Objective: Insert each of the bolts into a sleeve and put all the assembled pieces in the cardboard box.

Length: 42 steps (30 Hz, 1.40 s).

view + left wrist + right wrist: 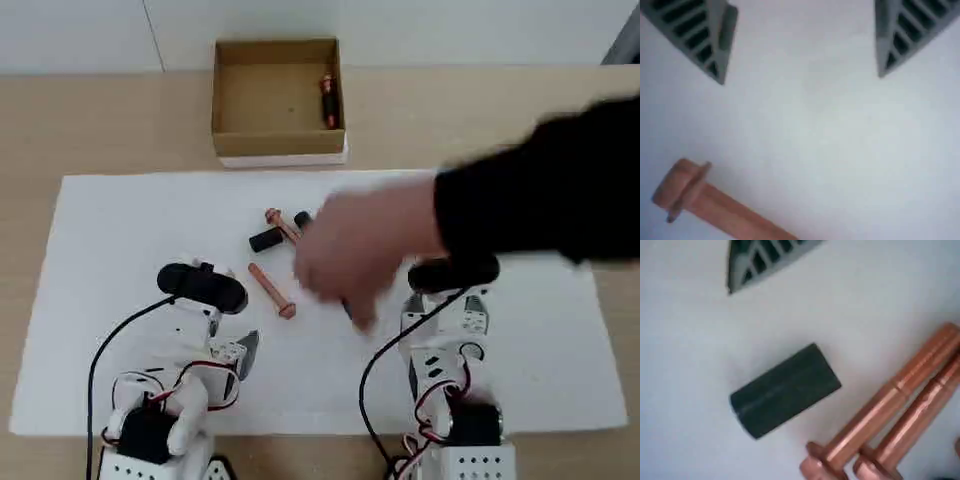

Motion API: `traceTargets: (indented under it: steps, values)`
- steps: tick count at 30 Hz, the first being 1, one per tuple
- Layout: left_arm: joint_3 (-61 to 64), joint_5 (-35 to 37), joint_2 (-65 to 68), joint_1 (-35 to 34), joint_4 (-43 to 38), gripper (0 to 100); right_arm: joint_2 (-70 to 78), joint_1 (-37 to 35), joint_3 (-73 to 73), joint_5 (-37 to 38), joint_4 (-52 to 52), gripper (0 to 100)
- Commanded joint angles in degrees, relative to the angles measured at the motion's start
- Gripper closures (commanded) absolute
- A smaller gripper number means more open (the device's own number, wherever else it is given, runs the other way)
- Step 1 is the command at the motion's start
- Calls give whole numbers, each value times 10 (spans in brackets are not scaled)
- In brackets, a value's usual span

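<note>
- Left hand (800,50) gapes wide over the white mat (120,300); a copper bolt (715,206) lies near it.
- Right hand (767,262): wide or narrow, I cannot tell. A black sleeve (785,390) and a pair of bolts (890,410) lie near it, the bolts side by side.
- A person's arm (540,190) (dark clothing) stretches over the mat's middle.
- One assembled piece (327,100) lies in the cardboard box (277,140) on the counter (100,120).

Lab bench: wooden tabletop (100,110), white mat (120,330)
</note>
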Motion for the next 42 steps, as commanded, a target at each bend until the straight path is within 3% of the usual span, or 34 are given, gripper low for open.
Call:
traceTargets:
  steps: [1, 26, 28, 32, 42]
  values:
    - [-3, 3, -6, 2, -11, 813, -10, 5, 5, 3, 1, 720]
    - [-3, 0, -6, 2, -16, 813, -10, 5, 5, 3, 1, 720]
    - [-10, -1, -6, 2, -48, 813, -10, 5, 5, 3, 1, 720]
    - [-85, 0, -5, -38, -139, 813, -10, 2, 5, 4, 1, 720]
    - [-260, -67, 122, -115, -105, 813, -10, 3, 5, 4, 1, 720]
